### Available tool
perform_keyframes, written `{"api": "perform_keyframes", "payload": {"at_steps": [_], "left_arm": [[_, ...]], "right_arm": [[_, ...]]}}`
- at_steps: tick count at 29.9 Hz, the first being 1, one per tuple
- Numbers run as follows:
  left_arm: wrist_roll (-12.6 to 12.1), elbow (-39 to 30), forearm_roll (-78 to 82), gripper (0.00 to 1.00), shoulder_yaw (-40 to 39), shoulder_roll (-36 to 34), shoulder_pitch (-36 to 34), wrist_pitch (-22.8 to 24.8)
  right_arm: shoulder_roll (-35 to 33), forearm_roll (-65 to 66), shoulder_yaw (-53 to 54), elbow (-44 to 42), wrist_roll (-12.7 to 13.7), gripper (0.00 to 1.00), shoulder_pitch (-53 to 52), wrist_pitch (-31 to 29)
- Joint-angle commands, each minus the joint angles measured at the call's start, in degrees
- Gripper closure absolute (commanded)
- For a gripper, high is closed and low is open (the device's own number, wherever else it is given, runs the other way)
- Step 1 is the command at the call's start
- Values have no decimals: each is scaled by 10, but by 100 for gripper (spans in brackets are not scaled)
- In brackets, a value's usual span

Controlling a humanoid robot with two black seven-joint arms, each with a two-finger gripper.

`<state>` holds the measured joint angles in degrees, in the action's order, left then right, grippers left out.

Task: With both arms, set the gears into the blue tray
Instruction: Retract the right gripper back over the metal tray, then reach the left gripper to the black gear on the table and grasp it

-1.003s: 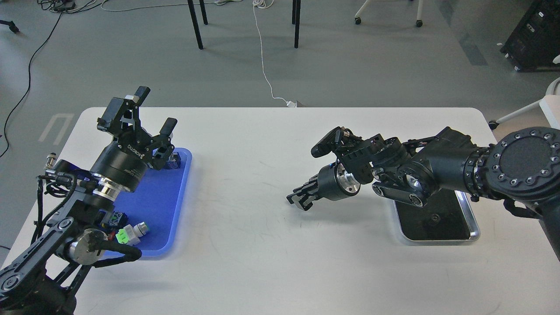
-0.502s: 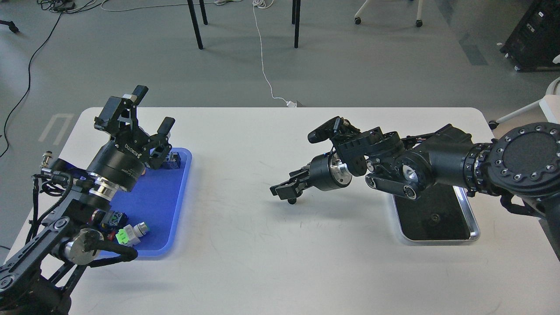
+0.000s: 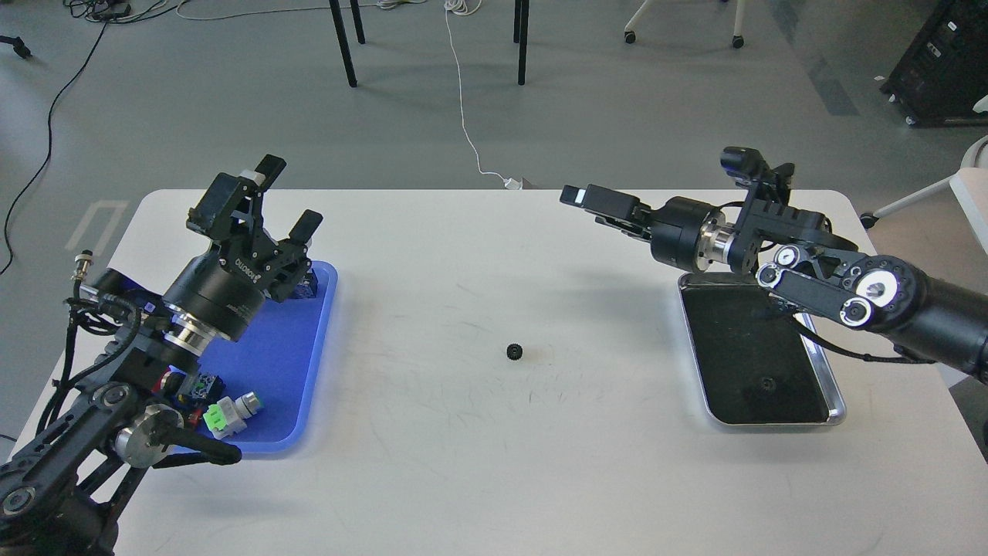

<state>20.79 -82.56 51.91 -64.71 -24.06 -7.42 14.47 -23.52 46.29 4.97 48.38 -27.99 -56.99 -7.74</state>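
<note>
One small black gear (image 3: 515,352) lies loose on the white table, midway between the two trays. A second gear (image 3: 766,383) rests inside the metal tray. The blue tray (image 3: 287,363) sits at the left, partly covered by my left arm. My left gripper (image 3: 284,197) is held above the tray's far end, open, with nothing between its fingers. My right gripper (image 3: 590,207) is raised over the table's far side, pointing left, well above and beyond the loose gear; its fingers look apart and hold nothing.
The silver-rimmed metal tray (image 3: 837,401) with a black inside stands at the right under my right forearm. A green-and-white switch block (image 3: 224,415) and other small parts lie at the blue tray's near end, and a dark block (image 3: 309,283) at its far end.
My right gripper let the gear go on the table, then rose and drew back to the upper right. My left gripper shifted slightly right.
</note>
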Motion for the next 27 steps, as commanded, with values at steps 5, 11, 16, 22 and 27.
{"api": "perform_keyframes", "payload": {"at_steps": [5,11,16,22,27], "left_arm": [[28,0,245,2,102,1,-89,58],[64,27,450,2,269,-1,-238,56],[72,92,667,2,383,14,-350,56],[72,205,731,4,493,85,-442,48],[72,299,731,6,601,145,-501,-4]], "right_arm": [[-15,-158,256,0,0,1,199,-8],[-54,-361,272,2,0,1,239,-75],[-72,-440,273,1,0,1,260,-127],[-76,-440,274,3,0,1,279,-130],[-77,-440,275,3,0,1,283,-130]]}}
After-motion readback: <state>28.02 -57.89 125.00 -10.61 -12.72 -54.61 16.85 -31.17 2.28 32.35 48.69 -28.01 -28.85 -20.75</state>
